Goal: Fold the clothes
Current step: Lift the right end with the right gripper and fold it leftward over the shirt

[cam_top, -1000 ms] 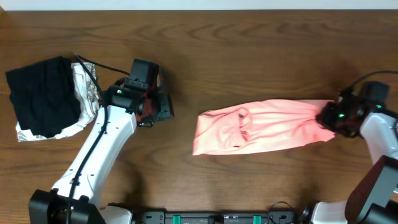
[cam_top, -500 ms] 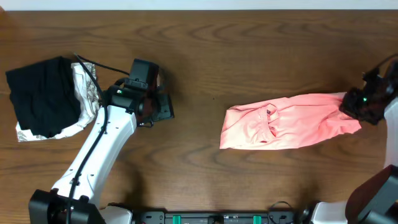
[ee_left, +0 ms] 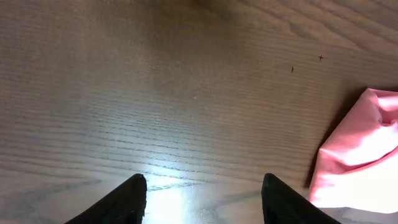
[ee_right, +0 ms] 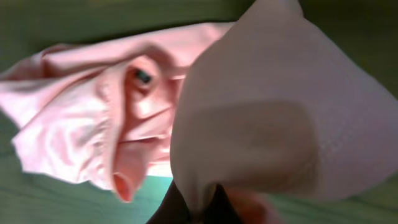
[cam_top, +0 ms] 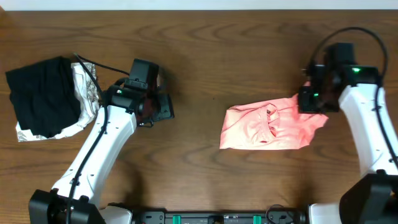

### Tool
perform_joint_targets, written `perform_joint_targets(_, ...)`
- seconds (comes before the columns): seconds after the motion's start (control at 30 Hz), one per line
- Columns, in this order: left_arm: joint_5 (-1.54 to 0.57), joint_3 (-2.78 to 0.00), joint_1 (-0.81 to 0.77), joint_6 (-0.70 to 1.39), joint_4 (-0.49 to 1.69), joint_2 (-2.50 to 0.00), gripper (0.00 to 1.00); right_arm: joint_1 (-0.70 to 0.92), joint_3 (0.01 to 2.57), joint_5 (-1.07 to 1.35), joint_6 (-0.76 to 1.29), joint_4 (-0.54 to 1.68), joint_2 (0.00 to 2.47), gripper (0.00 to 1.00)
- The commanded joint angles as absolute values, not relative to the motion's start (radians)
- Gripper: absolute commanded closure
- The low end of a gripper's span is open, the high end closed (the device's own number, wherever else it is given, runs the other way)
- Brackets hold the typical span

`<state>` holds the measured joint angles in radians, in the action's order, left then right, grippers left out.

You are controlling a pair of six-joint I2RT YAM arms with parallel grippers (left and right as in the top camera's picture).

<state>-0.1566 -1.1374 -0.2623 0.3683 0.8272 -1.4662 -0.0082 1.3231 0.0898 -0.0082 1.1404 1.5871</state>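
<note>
Right gripper [cam_top: 313, 101] had swung back inward from the far side, jaws clamped on the right end of the salmon-pink T-shirt [cam_top: 264, 127] and holding that end up over the shirt's bunched body, which lay on the table [cam_top: 205, 50]. Left gripper [cam_top: 163, 107] hadn't moved: well left of the T-shirt, jaws apart, empty. Black garment [cam_top: 37, 93] and silvery-white cloth [cam_top: 84, 84] lay further left of the T-shirt.

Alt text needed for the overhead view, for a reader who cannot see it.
The right gripper pinches the right end of a bunched salmon-pink T-shirt lying on a wooden table. The left gripper hovers open over bare wood left of centre. At the far left, a black folded garment lies on a silvery-white cloth.
</note>
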Motion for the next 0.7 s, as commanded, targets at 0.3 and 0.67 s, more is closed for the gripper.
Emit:
perform_joint_targets(0.3, -0.146, -1.111, -0.258, 0.360, 0.830, -1.470, 0.40, 0.280, 1.343, -0.004, 0.045, 1.129, 1.589, 0.99)
perform_joint_targets(0.67, -0.146, -1.100, -0.258, 0.360, 0.829, -1.470, 0.40, 0.393, 1.343, -0.004, 0.057, 1.095, 1.589, 0.99)
